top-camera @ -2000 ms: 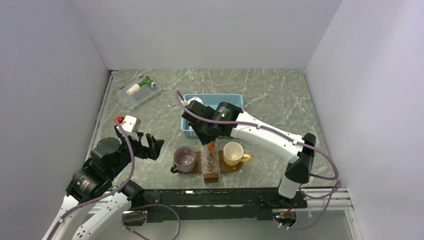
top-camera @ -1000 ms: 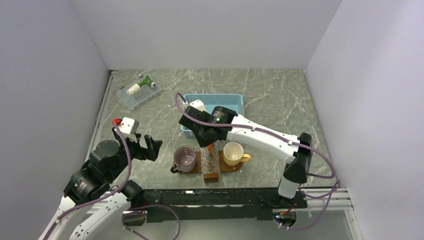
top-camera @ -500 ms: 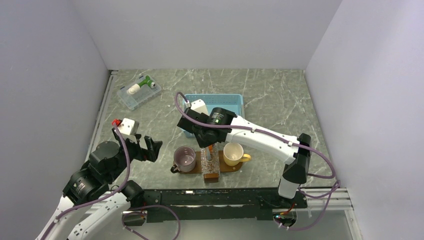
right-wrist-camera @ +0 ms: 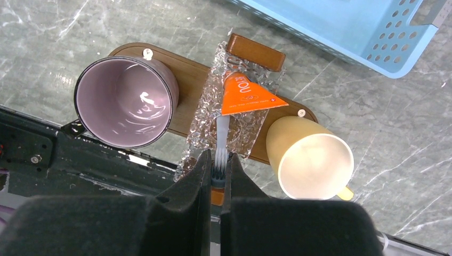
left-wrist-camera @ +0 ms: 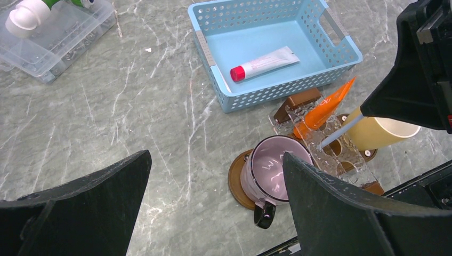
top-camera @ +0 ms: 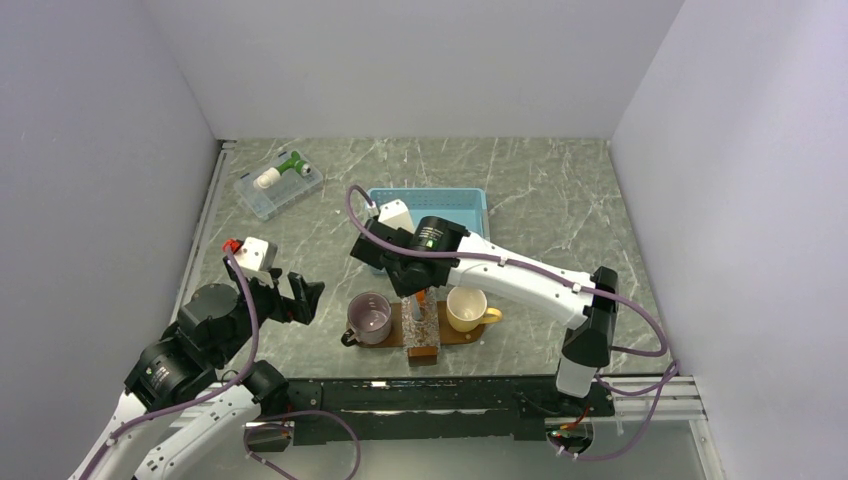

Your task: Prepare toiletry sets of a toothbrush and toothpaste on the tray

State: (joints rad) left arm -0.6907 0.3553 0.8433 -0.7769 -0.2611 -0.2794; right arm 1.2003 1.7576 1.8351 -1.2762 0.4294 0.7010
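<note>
My right gripper (right-wrist-camera: 217,160) is shut on the bristle end of the pale toothbrush (right-wrist-camera: 219,141), which points down into a clear holder (right-wrist-camera: 213,122) on the dark-brown tray (right-wrist-camera: 186,66). The orange toothpaste (right-wrist-camera: 246,96) stands in the same holder, just beyond the brush. In the top view the right gripper (top-camera: 415,290) hangs over the tray (top-camera: 398,328), with the toothpaste (top-camera: 424,297) beside it. The left wrist view shows the toothbrush (left-wrist-camera: 338,133) and the toothpaste (left-wrist-camera: 325,106) leaning together. My left gripper (left-wrist-camera: 216,160) is open and empty, above the table left of the tray.
A purple mug (right-wrist-camera: 125,101) stands on the tray's left end and a yellow mug (right-wrist-camera: 309,162) on its right. Behind them is a light-blue basket (left-wrist-camera: 213,58) holding a white tube with a red cap (left-wrist-camera: 264,63). A clear box (top-camera: 278,182) sits at the far left.
My right gripper has stayed over the holder with the toothbrush in it. My left arm has barely moved.
</note>
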